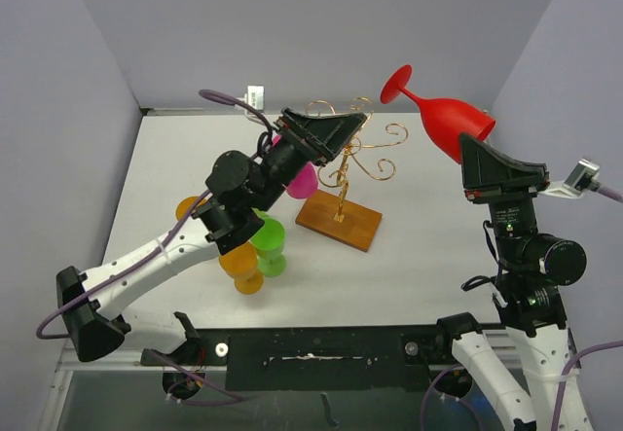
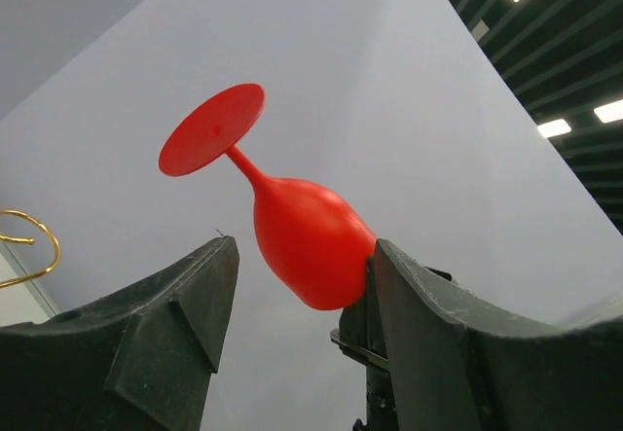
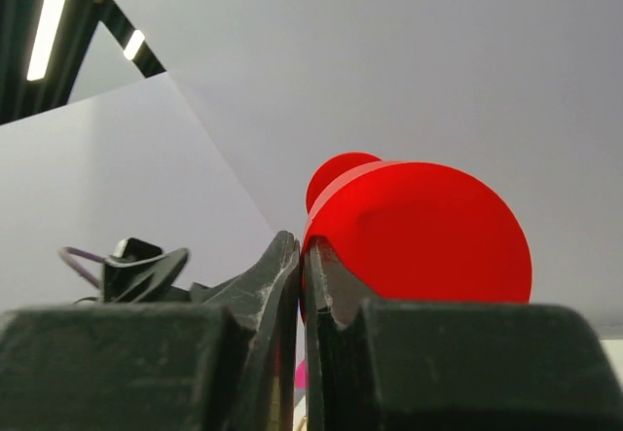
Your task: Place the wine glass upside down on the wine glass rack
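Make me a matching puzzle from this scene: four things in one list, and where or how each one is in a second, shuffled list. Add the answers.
Things:
1. red glass
2. rack
3. green glass
4. left gripper

Places and states:
A. stands in the middle of the table
B. open, holding nothing
C. held up in the air, pinched at its rim by the right gripper
D. on the table beside the orange glass

Pairs: 1-C, 2-A, 3-D, 4-B
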Robot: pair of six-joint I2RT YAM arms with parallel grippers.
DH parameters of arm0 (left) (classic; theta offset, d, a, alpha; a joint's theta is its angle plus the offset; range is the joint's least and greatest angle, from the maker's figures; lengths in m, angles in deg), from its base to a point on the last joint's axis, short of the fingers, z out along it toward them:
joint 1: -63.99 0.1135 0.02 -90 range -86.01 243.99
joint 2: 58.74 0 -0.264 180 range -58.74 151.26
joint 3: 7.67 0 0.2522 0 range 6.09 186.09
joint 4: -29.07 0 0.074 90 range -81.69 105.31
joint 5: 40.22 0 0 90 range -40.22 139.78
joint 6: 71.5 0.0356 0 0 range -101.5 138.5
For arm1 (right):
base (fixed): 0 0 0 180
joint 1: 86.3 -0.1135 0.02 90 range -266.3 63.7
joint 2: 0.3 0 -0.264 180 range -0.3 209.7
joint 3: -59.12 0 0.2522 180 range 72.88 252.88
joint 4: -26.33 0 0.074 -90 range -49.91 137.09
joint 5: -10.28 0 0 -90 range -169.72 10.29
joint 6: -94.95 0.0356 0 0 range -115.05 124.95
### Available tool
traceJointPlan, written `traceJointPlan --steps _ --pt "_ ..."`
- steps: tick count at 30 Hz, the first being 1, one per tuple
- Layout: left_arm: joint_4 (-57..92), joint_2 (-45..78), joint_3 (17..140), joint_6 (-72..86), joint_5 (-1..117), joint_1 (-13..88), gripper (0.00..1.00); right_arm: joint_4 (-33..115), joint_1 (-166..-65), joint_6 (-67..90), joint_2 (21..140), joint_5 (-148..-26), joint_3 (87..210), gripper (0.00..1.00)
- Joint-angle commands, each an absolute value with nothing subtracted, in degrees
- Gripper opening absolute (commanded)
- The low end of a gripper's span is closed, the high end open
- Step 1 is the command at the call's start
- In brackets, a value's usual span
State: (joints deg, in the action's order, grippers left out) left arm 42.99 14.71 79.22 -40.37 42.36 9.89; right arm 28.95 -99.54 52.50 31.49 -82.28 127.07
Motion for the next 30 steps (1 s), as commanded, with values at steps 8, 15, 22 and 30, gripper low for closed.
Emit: traceJointPlan --steps 8,15,22,30 --pt "53.36 24.35 87.6 -41.5 34.85 5.09 0.52 18.0 -99.95 57.63 29.17 -90.35 125.59 0.0" --pt "61.87 26.23 87.34 -34.61 28.74 -0.33 0.5 17.98 -99.96 59.86 27.91 -91.26 124.27 0.0" --pt "62.19 28.93 90.42 -35.8 28.02 -0.52 0.47 16.32 -99.96 60.39 28.93 -98.17 124.55 0.0" --pt "67.79 29.03 88.55 -35.37 27.76 -0.52 0.24 17.1 -99.96 63.09 28.22 -101.16 122.88 0.0"
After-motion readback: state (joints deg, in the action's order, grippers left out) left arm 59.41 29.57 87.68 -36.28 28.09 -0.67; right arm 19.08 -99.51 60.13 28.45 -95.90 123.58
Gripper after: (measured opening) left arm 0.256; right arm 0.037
